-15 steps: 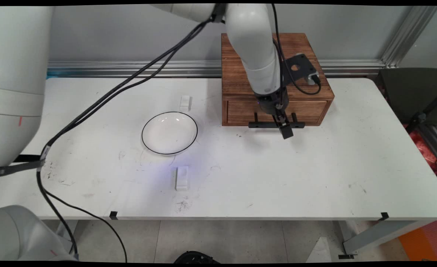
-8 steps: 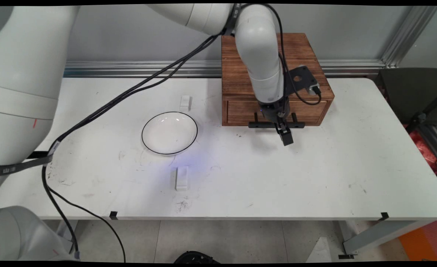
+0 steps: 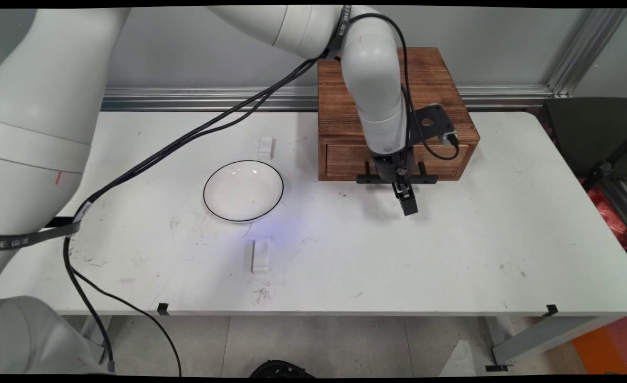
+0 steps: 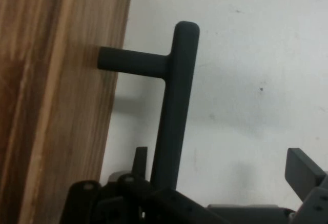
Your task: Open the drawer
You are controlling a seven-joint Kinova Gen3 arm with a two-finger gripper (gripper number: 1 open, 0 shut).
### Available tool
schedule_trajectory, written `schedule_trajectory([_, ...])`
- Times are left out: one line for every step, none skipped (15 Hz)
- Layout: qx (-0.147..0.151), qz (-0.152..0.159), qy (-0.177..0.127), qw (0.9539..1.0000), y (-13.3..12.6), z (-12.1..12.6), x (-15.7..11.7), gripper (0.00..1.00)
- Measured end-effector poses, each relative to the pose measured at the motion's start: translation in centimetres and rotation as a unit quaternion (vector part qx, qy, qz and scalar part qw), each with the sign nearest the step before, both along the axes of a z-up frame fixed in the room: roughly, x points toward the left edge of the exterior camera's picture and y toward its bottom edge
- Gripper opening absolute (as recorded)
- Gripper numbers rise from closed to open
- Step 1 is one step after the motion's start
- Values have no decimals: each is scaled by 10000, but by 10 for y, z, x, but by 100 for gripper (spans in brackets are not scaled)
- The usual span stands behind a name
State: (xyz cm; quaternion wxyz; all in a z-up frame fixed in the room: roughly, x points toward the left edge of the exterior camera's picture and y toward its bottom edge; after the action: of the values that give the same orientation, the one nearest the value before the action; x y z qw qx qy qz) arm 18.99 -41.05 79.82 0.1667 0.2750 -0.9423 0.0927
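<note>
Main view shows the gripper [image 3: 408,205] pointing down at the table [image 3: 452,255], just in front of the wooden box [image 3: 430,74] that stands at about 1 o'clock from the table's middle. The box has a drawer [image 3: 345,159] in its front face, shut flush, with a black bar handle [image 3: 369,180] running across the drawer's lower edge. The gripper hangs at the handle's middle, its tips reaching lower than the bar and just above the tabletop.

Hand view looks along the claw: the handle [image 4: 174,106] rises from the linkage, with one of its posts going off at 9 o'clock into the wood [image 4: 51,101]. The bar passes between the two fingers; one finger [image 4: 139,161] sits close beside the bar and the other [image 4: 302,172] stands well apart at 4 o'clock. So the claw is wide, around the handle but not clamped on it.

A white bowl [image 3: 243,190] with a dark rim sits at 9 o'clock from the gripper, well apart. One small white block [image 3: 266,147] lies at 12 o'clock from the bowl, another [image 3: 261,255] at 6 o'clock from it. Black cables [image 3: 186,138] hang from the arm across the table's left half.
</note>
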Motion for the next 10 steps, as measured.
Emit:
schedule_trajectory([4,-52,-20,10000,1,-1,0,100])
schedule_trajectory([8,-96,-36,9999,2,-1,-1,100])
schedule_trajectory([14,-146,-53,9999,3,-2,-1,100])
schedule_trajectory([22,-193,-65,9998,4,-2,-2,100])
schedule_trajectory([30,-235,-74,9997,6,-2,-3,100])
schedule_trajectory([43,-280,-83,9996,8,-1,-4,100])
schedule_trajectory([56,-325,-89,9994,11,-1,-5,100])
schedule_trajectory([69,-361,-92,9993,14,0,-7,100])
schedule_trajectory([83,-403,-91,9991,17,1,-9,100])
schedule_trajectory([99,-444,-89,9989,20,3,-10,100])
